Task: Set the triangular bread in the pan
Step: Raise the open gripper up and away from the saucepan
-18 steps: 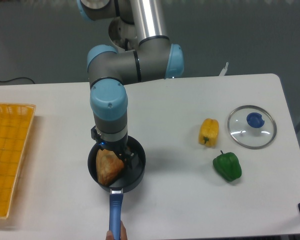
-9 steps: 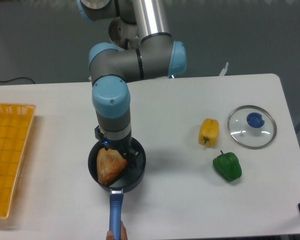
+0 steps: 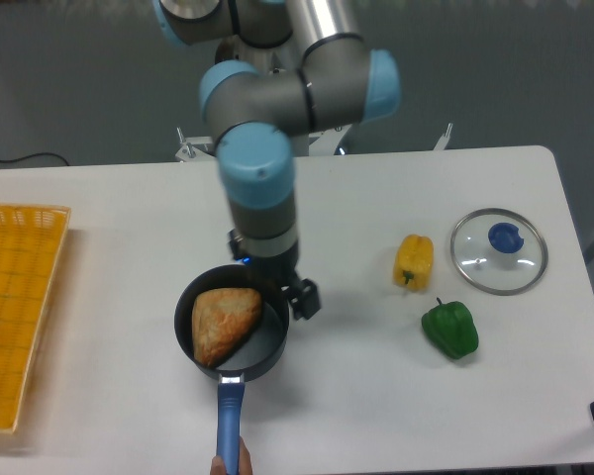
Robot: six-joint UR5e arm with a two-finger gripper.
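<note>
The triangular bread (image 3: 223,322), golden-brown and flaky, lies inside the pan (image 3: 269,346), filling its left and middle. This pan is small, round and dark grey, and its blue handle (image 3: 228,411) points toward the table's front edge. My gripper (image 3: 289,294) hangs over the pan's right rim, just right of the bread and clear of it. It is open, and nothing sits between its fingers (image 3: 306,299).
A yellow bell pepper (image 3: 413,261) and a green bell pepper (image 3: 449,330) lie to the right of the pan. A round glass lid (image 3: 498,251) with a blue knob sits further right. A yellow basket (image 3: 15,307) stands at the left edge.
My gripper has moved right and up, off the bread. The bread now rests flat in the pan.
</note>
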